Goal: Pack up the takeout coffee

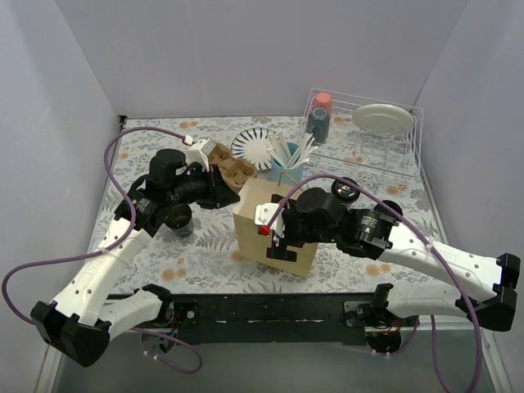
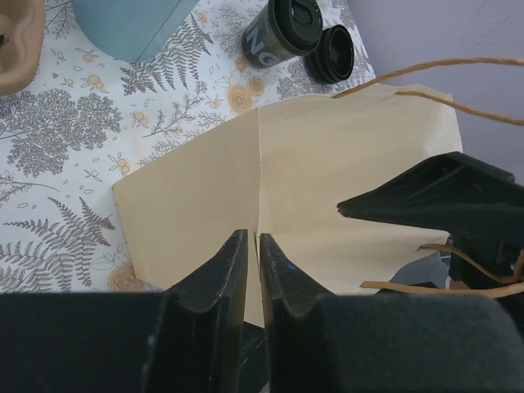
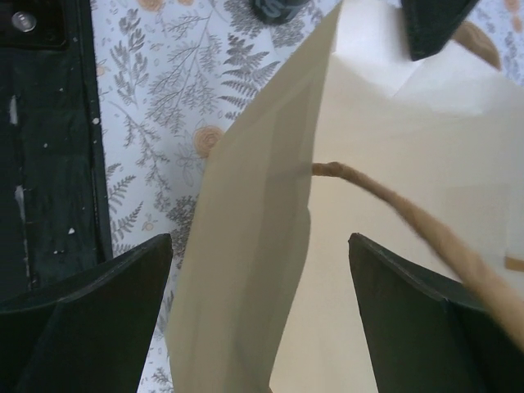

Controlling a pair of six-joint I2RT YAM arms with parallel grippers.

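**Entry: paper bag [image 1: 274, 237], mid-counter, near edge.**

- Top view only: the bag stood upright on the patterned counter [image 1: 205, 258], long axis vertical and mouth upward. Its broad face was turned slightly off the near edge. A dark coffee cup [image 1: 178, 219] stood under my left forearm. The cardboard carrier [image 1: 232, 168], teal cup of utensils [image 1: 286, 170] and wire rack [image 1: 393, 155] sat behind.
- Left wrist view only: my left pincer [image 2: 251, 239] was closed almost flat on the bag's rim, with the centre crease running into the slit between its fingers. A second black cup [image 2: 274, 37] lay beyond the bag, a black round piece [image 2: 336, 53] just beside it.
- Right wrist view only: my right pincer [image 3: 260, 239] was spread wide and gripped nothing. It straddled the bag's side wall, one finger outside over the counter and one inside. The twine handle [image 3: 409, 221] crossed the interior.
- Pose: my left arm reached forward and bent inward to the bag's left rim. My right arm stretched leftward, its wrist over the mouth.
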